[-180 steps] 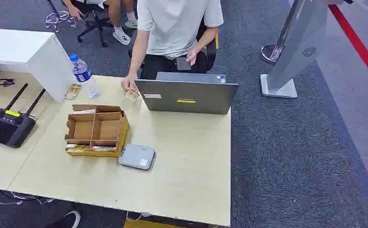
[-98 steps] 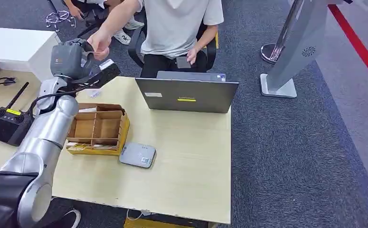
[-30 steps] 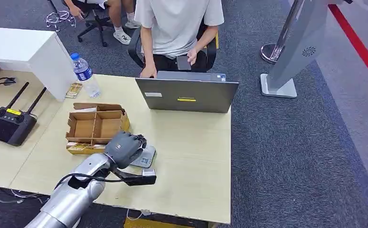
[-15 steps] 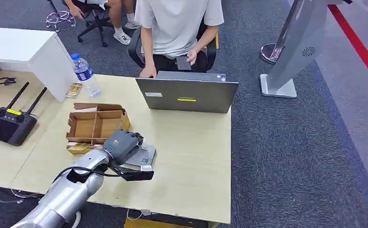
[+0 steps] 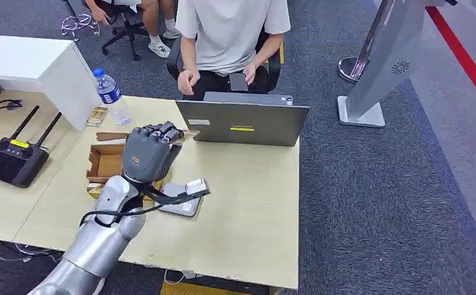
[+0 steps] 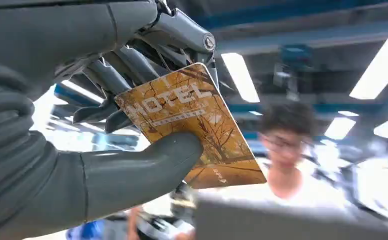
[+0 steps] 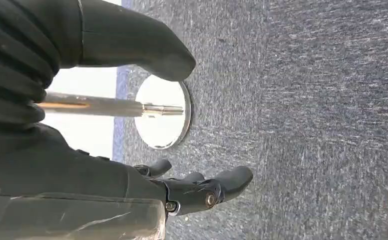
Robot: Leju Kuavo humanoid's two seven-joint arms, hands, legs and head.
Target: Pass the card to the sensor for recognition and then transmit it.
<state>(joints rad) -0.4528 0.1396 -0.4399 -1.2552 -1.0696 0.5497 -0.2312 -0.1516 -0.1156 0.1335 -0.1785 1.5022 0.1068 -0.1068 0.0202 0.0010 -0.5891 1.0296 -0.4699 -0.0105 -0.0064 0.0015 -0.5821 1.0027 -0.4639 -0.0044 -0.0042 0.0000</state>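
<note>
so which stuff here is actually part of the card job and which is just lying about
Part of the job:
- card, pinched in the left hand
- grey sensor box on the table
- person seated behind the laptop

Just lying about:
- laptop
- cardboard divider box
- water bottle
- black remote controller
- right hand, hanging open over the carpet

Laptop point(image 5: 242, 125), water bottle point(image 5: 110, 96), cardboard box point(image 5: 105, 163), black controller point(image 5: 11, 161) on table point(image 5: 247, 227).

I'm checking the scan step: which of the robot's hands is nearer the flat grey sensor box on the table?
Left. The left hand is well above the table, holding the orange hotel card. The right hand hangs over grey carpet, away from the table.
</note>
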